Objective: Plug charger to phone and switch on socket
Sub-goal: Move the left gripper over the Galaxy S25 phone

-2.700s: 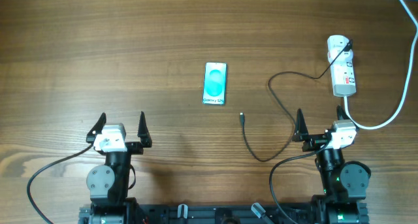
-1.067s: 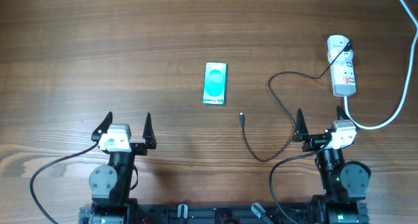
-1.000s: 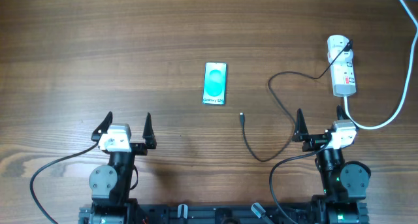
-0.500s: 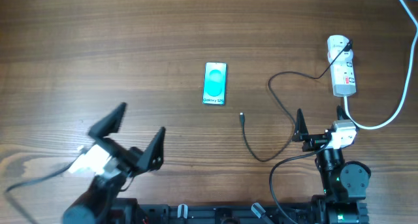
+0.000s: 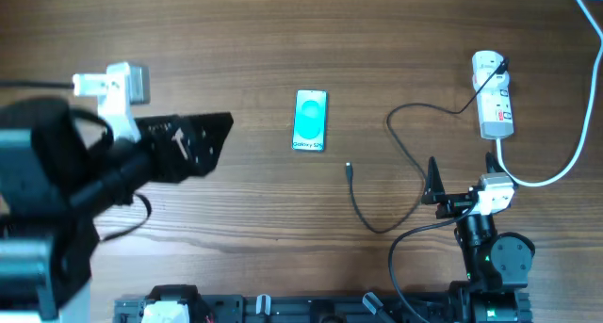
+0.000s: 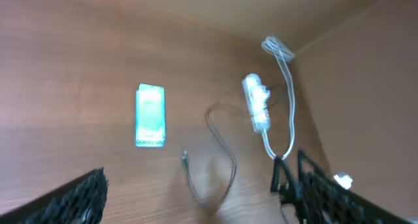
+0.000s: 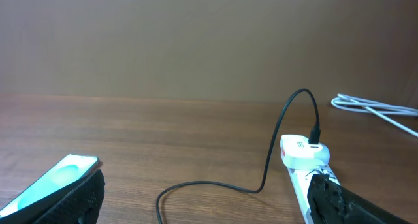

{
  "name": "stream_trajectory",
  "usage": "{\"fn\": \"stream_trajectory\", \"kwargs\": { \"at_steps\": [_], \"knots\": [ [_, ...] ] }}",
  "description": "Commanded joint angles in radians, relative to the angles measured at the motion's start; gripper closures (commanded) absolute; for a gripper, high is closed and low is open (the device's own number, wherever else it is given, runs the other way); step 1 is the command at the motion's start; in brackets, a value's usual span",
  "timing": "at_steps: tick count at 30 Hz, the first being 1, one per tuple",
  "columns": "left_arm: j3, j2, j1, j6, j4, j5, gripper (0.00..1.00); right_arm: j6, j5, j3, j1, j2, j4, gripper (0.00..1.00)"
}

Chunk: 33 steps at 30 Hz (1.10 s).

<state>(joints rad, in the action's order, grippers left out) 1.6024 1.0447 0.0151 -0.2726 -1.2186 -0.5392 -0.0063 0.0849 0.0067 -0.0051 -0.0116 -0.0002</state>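
Note:
The phone (image 5: 310,121) lies flat at the table's middle, cyan screen up; it also shows in the left wrist view (image 6: 150,115) and the right wrist view (image 7: 55,178). The charger cable (image 5: 400,144) loops from its loose connector (image 5: 350,170), right of the phone, to a black plug in the white socket (image 5: 492,97) at the right. My left gripper (image 5: 212,139) is open and empty, raised high over the table's left, left of the phone. My right gripper (image 5: 462,177) is open and empty, near the front edge below the socket.
The socket's thick white lead (image 5: 565,163) curves from the strip along the right edge to the far right corner. In the left wrist view the charger cable (image 6: 222,152) and socket (image 6: 257,103) lie between the open fingers (image 6: 202,211).
My left arm has risen from the front edge and swung up toward the camera, now high over the left side. The right arm, phone and cable have not moved.

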Motion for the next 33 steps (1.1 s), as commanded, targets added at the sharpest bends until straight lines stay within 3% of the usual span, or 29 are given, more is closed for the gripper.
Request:
{"fn": "stream_trajectory", "kwargs": {
  "at_steps": [1,6,10,14,18,33],
  "knots": [
    [0.178,0.143,0.063,-0.029,-0.156,0.153,0.0,-0.018,-0.01,-0.001,0.005,0.008,0.001,0.0],
    [0.304,0.423,0.283,-0.159,-0.291,0.399,0.0,-0.018,-0.01,-0.001,0.005,0.008,0.002,0.0],
    [0.311,0.651,0.41,-0.186,-0.311,0.516,0.0,-0.018,-0.01,-0.001,0.005,0.008,0.002,0.0],
    [0.311,0.889,0.457,-0.185,-0.215,0.521,0.0,-0.018,-0.01,-0.001,0.005,0.008,0.001,0.0],
    [0.311,1.005,0.461,-0.185,-0.139,0.479,0.0,-0.018,-0.01,-0.001,0.005,0.008,0.001,0.0],
    [0.299,1.241,0.508,-0.184,0.093,0.451,0.0,-0.018,-0.01,-0.001,0.005,0.008,0.002,0.0]
  ]
}}
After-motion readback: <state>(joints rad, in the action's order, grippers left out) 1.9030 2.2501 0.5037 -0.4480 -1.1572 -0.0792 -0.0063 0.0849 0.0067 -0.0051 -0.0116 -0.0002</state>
